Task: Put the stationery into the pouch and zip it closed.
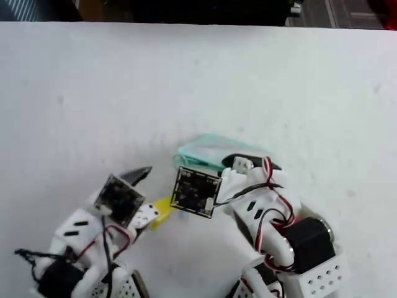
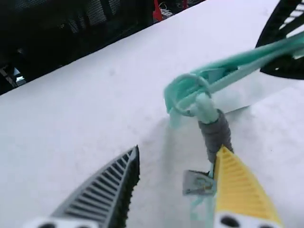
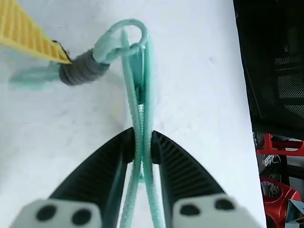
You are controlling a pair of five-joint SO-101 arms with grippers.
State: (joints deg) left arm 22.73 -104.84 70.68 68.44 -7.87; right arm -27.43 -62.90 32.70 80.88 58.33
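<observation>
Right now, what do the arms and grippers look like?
Left arm and right arm: white shells, black motors, red and black wires, dark square board at each wrist. Left gripper: one black ribbed finger, one yellow. Right gripper: both black, ribbed.

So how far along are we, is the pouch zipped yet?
Done: the pouch's top edges sit pressed together. In hand: the right pincer is shut on that edge. The left pincer is open, with the pull beside its yellow finger, not gripped. Left: grip the pull and draw it along. How much is already closed I cannot tell.
</observation>
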